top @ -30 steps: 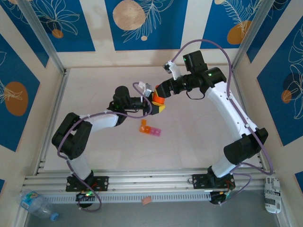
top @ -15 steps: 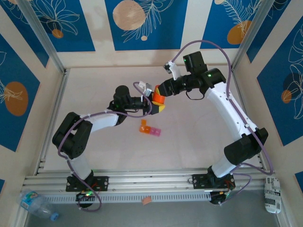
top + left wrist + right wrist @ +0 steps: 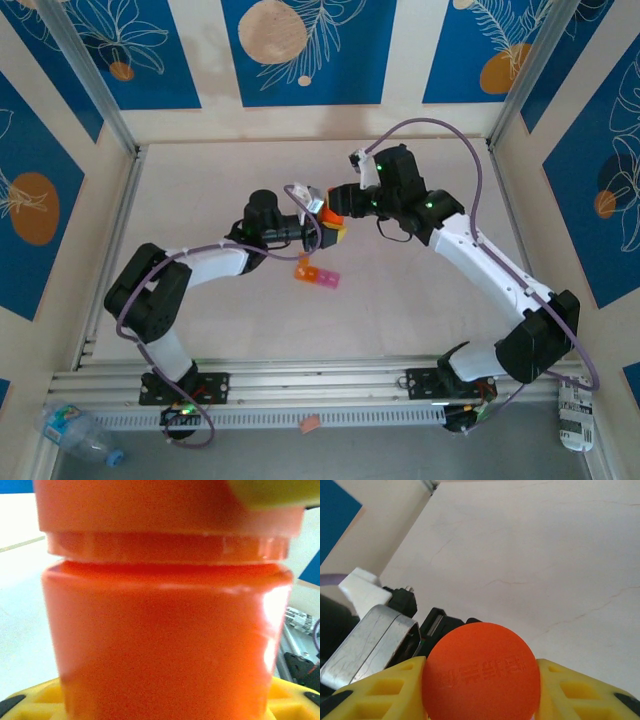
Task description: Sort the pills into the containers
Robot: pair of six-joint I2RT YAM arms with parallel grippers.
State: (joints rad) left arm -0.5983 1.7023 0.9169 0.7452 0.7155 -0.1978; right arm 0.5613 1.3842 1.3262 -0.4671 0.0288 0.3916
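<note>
In the top view both arms reach in to meet just above the middle of the frame, over the pale table (image 3: 200,200). Between them is the orange pill bottle (image 3: 331,214), lifted off the surface. The left gripper (image 3: 336,230) comes in from the left and is clenched on the bottle's body. In the left wrist view the orange wall of the bottle takes up most of the frame, with the yellow fingers (image 3: 30,702) pressed to it at the bottom corners. The right gripper (image 3: 333,206) comes in from the upper right and grasps the cap (image 3: 481,672). In the right wrist view that round orange lid, with raised lettering on it, sits low in the frame, touching a yellow finger on each side.

The containers (image 3: 317,274) lie on the table just below the bottle, at the centre of the top view and apart from both grippers. They form a short strip with the orange cube at the left end and the pink ones to its right. Whether anything is inside them is too small to tell.

A clear plastic water bottle (image 3: 75,432) lies in the lower left corner beyond the rail, and a white crumpled packet (image 3: 575,408) in the lower right corner
</note>
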